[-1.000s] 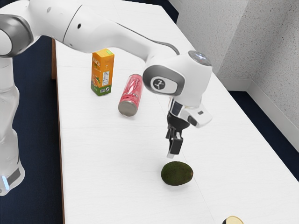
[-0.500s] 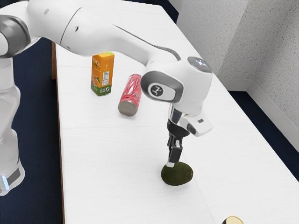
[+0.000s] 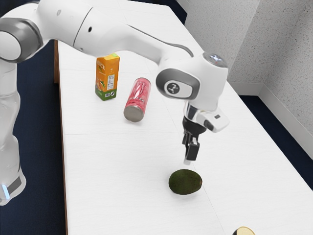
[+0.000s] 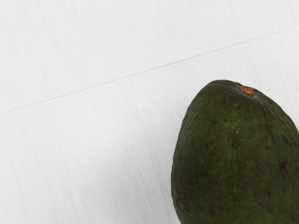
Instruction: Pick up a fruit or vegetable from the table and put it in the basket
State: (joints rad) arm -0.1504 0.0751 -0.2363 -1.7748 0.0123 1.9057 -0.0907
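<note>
Green, pebbled, ovoid avocado [image 3: 185, 182] seen on grained white table [image 3: 112, 171]; long axis left-right, stem end [image 4: 247, 90] pointed exterior view's right. Gripper [image 3: 190, 158] state can't be told.

place: indoor room, office or lab, cannot tell which | floor: flat dark-blue floor [image 3: 36, 122] | walls: speckled light-grey walls [image 3: 283, 54] meeting in a corner, smooth pale baseboard [image 3: 288, 115] below | furniture: long white wood-grain table [image 3: 117, 161], brown-edged | lab hint: glossy white jointed robot arm [image 3: 110, 34]
</note>
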